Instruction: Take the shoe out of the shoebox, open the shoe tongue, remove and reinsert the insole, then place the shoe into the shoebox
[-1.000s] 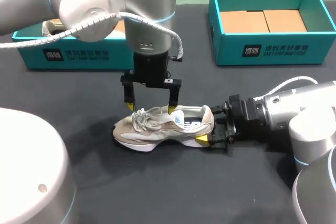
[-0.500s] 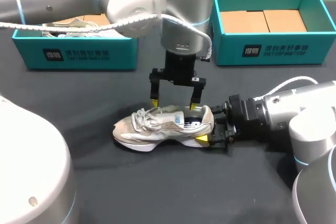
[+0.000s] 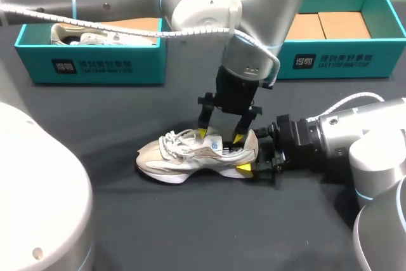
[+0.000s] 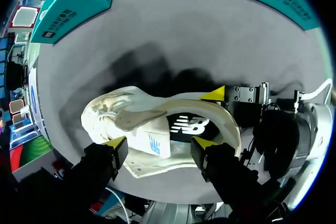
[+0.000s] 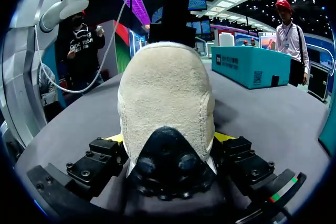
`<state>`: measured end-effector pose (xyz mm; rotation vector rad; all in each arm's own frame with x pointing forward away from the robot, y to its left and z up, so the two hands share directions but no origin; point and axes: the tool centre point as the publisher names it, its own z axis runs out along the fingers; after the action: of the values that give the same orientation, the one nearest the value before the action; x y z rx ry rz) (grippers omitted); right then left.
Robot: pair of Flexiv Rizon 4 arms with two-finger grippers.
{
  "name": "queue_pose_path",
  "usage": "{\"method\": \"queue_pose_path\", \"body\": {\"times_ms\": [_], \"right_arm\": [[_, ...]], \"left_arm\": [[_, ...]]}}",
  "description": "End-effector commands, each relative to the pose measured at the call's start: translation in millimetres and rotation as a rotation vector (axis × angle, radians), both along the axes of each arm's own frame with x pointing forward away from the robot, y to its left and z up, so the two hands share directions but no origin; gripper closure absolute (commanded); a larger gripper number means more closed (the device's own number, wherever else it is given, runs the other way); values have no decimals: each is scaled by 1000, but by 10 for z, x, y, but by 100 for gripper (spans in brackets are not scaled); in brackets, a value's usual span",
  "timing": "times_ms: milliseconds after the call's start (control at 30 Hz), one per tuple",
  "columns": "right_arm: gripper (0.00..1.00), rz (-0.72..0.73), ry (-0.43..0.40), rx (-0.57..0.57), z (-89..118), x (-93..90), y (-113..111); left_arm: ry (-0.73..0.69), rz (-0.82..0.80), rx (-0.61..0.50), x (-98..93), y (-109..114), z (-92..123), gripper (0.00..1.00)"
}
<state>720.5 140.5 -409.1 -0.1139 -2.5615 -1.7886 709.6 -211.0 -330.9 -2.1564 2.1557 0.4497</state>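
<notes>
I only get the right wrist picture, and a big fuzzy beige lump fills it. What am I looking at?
Observer: The heel of a beige sneaker. The head view shows all of it, standing on its sole on the dark table, with the right gripper clamped on that heel.
Operator: Is the other arm doing anything?
Observer: The left gripper hangs over the shoe's opening, fingers open, tips down near the tongue and collar.
Operator: Where is its box?
Observer: Two teal boxes stand at the table's back: the left box holds another shoe, the right box only brown card.
</notes>
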Motion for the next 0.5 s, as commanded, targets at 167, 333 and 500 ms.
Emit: {"method": "queue_pose_path", "body": {"times_ms": [167, 333, 500], "right_arm": [[100, -1, 1, -5, -6, -3, 28], [100, -1, 1, -5, -6, -3, 28], [100, -1, 1, -5, -6, -3, 28]], "left_arm": [[-2, 11, 36, -17, 16, -88, 28], [2, 21, 61, -23, 59, -143, 28], [17, 27, 97, -22, 114, -193, 26]]}}
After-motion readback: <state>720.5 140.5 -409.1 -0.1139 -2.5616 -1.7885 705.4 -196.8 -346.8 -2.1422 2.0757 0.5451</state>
